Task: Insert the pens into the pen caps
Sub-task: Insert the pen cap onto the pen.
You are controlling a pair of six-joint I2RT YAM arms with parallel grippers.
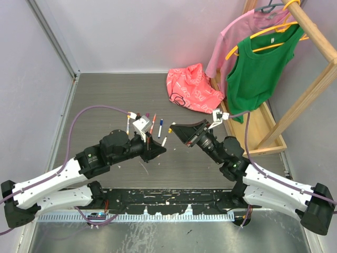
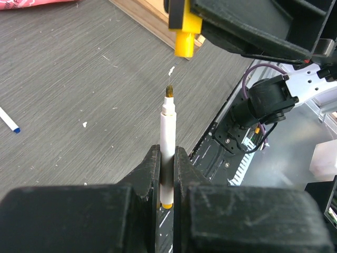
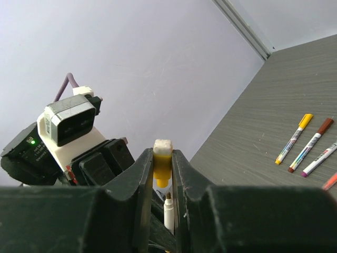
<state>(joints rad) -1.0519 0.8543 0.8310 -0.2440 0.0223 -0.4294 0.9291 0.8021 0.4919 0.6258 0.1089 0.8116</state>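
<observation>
My left gripper (image 2: pixel 167 168) is shut on a thin white pen (image 2: pixel 168 132), its bare dark tip pointing up and away and a yellow end showing below the jaws. My right gripper (image 3: pixel 162 163) is shut on a stubby yellow pen cap (image 3: pixel 162 166) whose open end faces that tip. In the left wrist view the cap (image 2: pixel 185 39) hangs just beyond the tip and slightly right of it, with a small gap. From above, the two grippers (image 1: pixel 161 149) (image 1: pixel 176 129) meet nose to nose over the table's middle, the pen (image 1: pixel 165 140) between them.
Several capped pens (image 3: pixel 295 138) (image 3: pixel 310 145) (image 3: pixel 318 161) lie on the grey table behind the grippers, and one more pen (image 2: pixel 9 122) lies to the left. A red patterned bag (image 1: pixel 192 88) sits at the back. A wooden rack (image 1: pixel 310 89) with a green top (image 1: pixel 258 68) stands at the right.
</observation>
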